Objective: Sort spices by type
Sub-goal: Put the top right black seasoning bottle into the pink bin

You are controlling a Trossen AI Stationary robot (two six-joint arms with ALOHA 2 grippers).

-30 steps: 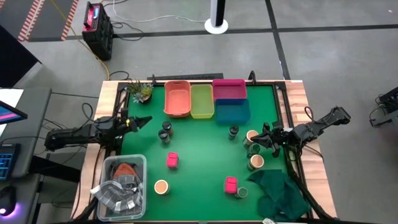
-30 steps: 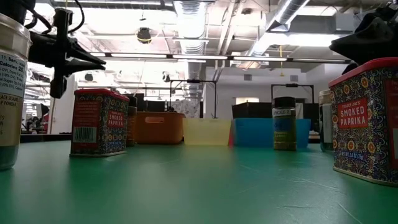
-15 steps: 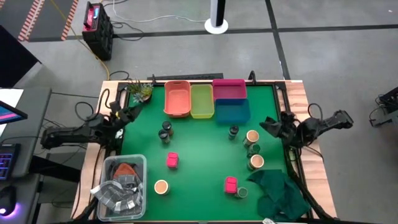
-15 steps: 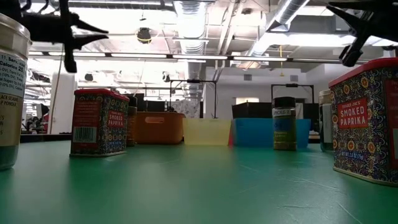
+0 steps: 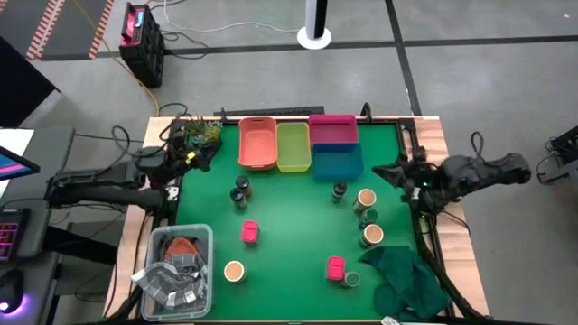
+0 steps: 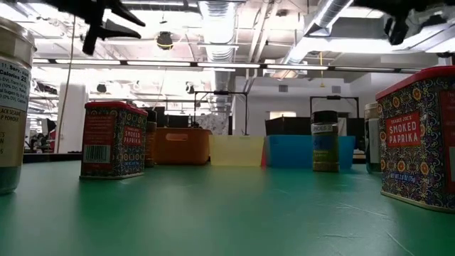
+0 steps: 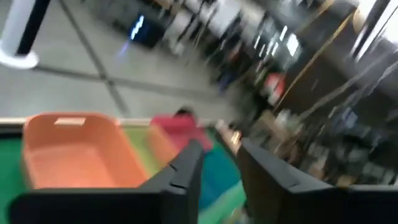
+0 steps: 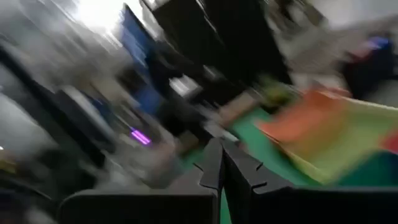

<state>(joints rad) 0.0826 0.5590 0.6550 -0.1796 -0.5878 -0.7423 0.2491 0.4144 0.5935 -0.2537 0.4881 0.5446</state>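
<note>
At the near edge of the green bench [image 5: 289, 226], seen from above, a tan-topped jar [image 5: 234, 271] stands to the left and a pink paprika tin [image 5: 335, 267] touches a green-capped jar [image 5: 350, 280] to the right, beside the dark green cloth [image 5: 402, 280]. A clear tub of packets [image 5: 176, 271] sits at the near left corner. Farther in lie a second pink tin [image 5: 250, 232] left of centre and a tan-topped jar [image 5: 372, 236] on the right. Beyond those, two dark-capped jars [image 5: 239, 190] stand close together on the left, while a dark-capped jar [image 5: 339, 190], another tan-topped jar [image 5: 366, 198] and a green-capped jar [image 5: 369, 216] cluster on the right. At the far edge the orange bin [image 5: 257, 143], yellow-green bin [image 5: 293, 146] and pink bin sit side by side, with the blue bin in front of the pink one. The left claw [image 5: 200, 152] hangs over the far left corner near a small plant [image 5: 206, 132]; its fingers [image 7: 180, 174] stand slightly parted, holding nothing. The right claw [image 5: 386, 171] hovers at the right edge beside the jar cluster, fingers [image 8: 214, 165] pressed together and empty.
</note>
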